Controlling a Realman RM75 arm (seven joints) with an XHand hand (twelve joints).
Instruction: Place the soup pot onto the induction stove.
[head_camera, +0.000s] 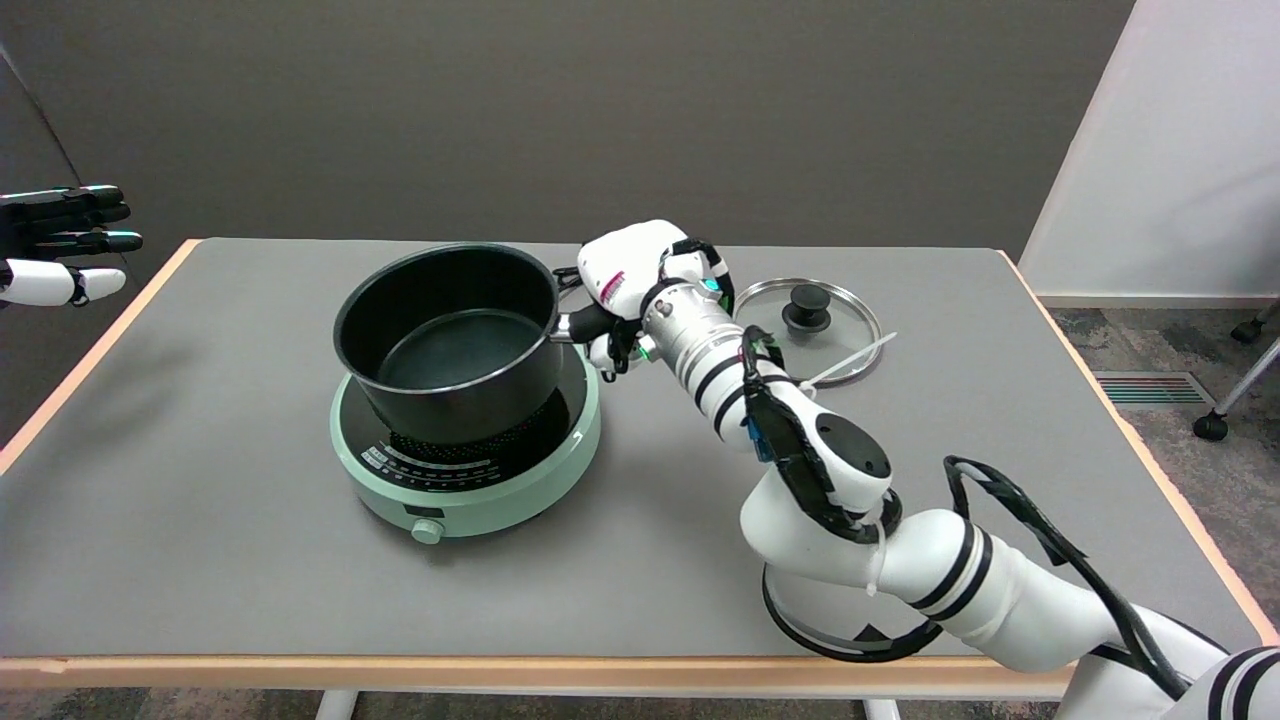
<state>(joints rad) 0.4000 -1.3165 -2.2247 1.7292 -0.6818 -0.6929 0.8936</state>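
One pot: my soup pot (447, 345) is black, round and deep, lidless, its empty inside dark and slightly glossy.
Where it is: just above the black top of the mint-green induction stove (466, 468), seemingly a little tilted.
My right hand (622, 290): wrapped around the pot's short black handle, gripping it.
Lid (808, 318): glass with a black knob, flat on the table (200, 520) behind my wrist.

One pot (448, 340), one stove (470, 480), one lid (815, 315)
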